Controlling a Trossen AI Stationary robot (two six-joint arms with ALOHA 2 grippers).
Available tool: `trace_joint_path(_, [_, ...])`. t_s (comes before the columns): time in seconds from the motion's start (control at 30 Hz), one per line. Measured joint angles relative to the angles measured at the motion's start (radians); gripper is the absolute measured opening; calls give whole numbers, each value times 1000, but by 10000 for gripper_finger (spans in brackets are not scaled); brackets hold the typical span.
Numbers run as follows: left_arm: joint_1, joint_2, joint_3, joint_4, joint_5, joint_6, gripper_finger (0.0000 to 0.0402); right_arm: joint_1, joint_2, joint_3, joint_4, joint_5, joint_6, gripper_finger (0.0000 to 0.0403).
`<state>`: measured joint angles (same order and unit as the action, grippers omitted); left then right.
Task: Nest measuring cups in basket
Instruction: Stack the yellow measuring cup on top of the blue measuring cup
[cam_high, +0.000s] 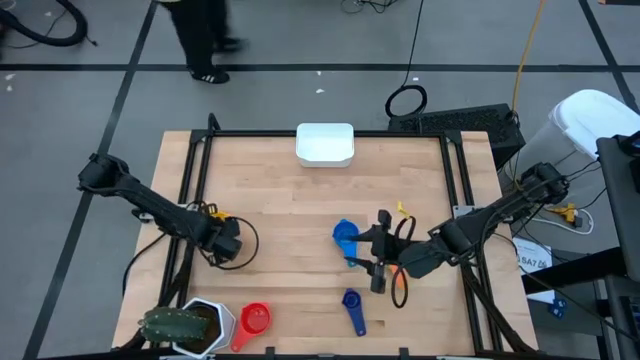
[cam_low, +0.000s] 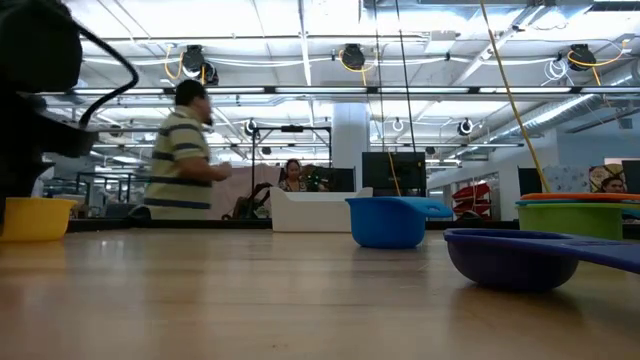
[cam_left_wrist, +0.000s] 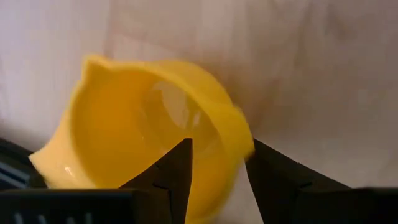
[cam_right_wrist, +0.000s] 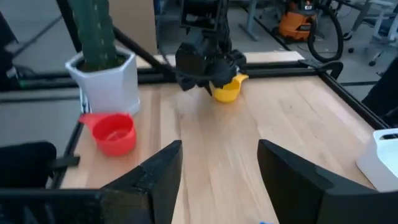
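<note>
Yellow cup (cam_left_wrist: 149, 140) fills the left wrist view, its rim between the left gripper's (cam_left_wrist: 217, 168) still-open fingers; from above the gripper hides it at the table's left. Right gripper (cam_high: 378, 262) hovers open and empty beside the blue cup (cam_high: 345, 237). The high and low views show the basket (cam_high: 325, 143) at the far edge.
</note>
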<state>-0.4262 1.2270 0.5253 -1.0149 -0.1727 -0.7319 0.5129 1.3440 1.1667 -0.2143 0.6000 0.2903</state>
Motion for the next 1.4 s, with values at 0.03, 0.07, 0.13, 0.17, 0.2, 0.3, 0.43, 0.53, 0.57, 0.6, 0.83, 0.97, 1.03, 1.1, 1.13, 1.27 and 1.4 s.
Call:
trace_joint_path(0.03, [0,1,-4,6,-17,-33,149,0,-2,0,-11,1,-12,200])
trace_joint_path(0.07, [1,6,-7,7,-28,-67,149,0,-3,0,-19,1,-25,200])
trace_joint_path(0.13, [1,12,-10,17,-40,-134,148,0,-6,0,-32,1,-47,200])
trace_joint_path(0.17, [1,10,-10,26,-43,-172,145,-3,-7,0,-32,1,-60,200])
trace_joint_path(0.2, [1,10,-9,41,-45,-213,141,-7,-7,0,-37,1,-80,200])
trace_joint_path(0.3, [-3,10,-9,104,-40,-301,106,-19,-8,0,-55,2,-142,200])
trace_joint_path(0.43, [-8,9,-6,179,-45,-325,28,-43,-12,0,-47,1,-181,200])
trace_joint_path(0.53, [-6,9,-5,195,-50,-357,29,-48,-12,0,-74,1,-183,200])
trace_joint_path(0.57, [-6,9,-1,197,-49,-367,32,-48,-12,0,-80,0,-182,200])
trace_joint_path(0.6, [-6,9,4,202,-46,-377,34,-47,-12,0,-83,0,-179,200])
trace_joint_path(0.83, [48,8,65,288,-64,-371,28,-47,-12,0,-83,-1,-141,200])
trace_joint_path(0.97, [120,8,84,372,-107,-378,28,-48,-12,0,-75,-2,-107,200])
trace_joint_path(1.03, [161,8,85,437,-120,-368,29,-48,-12,0,-75,-2,-77,200])
trace_joint_path(1.1, [199,8,86,522,-125,-329,31,-48,-11,0,-76,-2,-52,200])
trace_joint_path(1.13, [215,8,85,573,-126,-298,31,-48,-11,0,-76,-2,-42,200])
trace_joint_path(1.27, [251,13,86,827,-120,-99,28,-48,-11,-17,-57,-1,-32,200])
trace_joint_path(1.4, [269,13,87,981,-104,37,28,-52,-11,-75,-24,0,5,200])
